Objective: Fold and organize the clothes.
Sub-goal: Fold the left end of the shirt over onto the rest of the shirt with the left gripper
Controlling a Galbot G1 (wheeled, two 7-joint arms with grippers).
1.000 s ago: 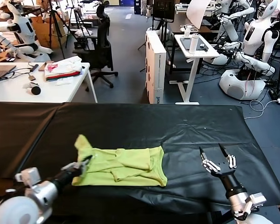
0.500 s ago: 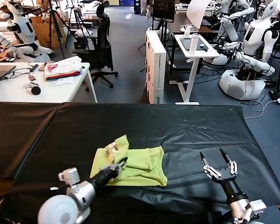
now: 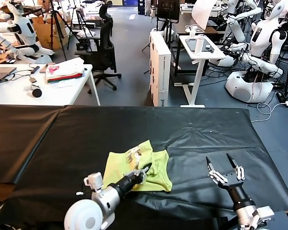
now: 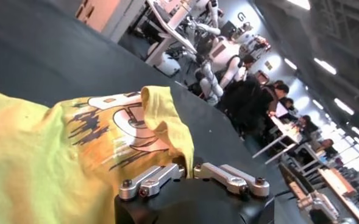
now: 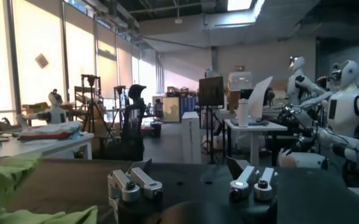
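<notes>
lying across the black-covered table (image 3: 192, 129), toward its near edge and just left of centre, the lime yellow-green t-shirt (image 3: 156, 167) is being shown partly doubled over, with a flap bearing the white printed graphic (image 3: 133, 154) turned up on top. the cloth is being judged light, limp and unable to keep a shape, so a fold is likely to sag or slide open unless it is laid flat; a hem or sleeve edge, pinched through both layers, is being judged the best place to be taken hold of. the left gripper (image 3: 145, 169) is being seen clamped on the shirt's folded edge at the near side, fabric bunched between its closed jaws. the right gripper (image 3: 225, 162) is being held spread wide and empty above the table, well apart on the right of the shirt.
</notes>
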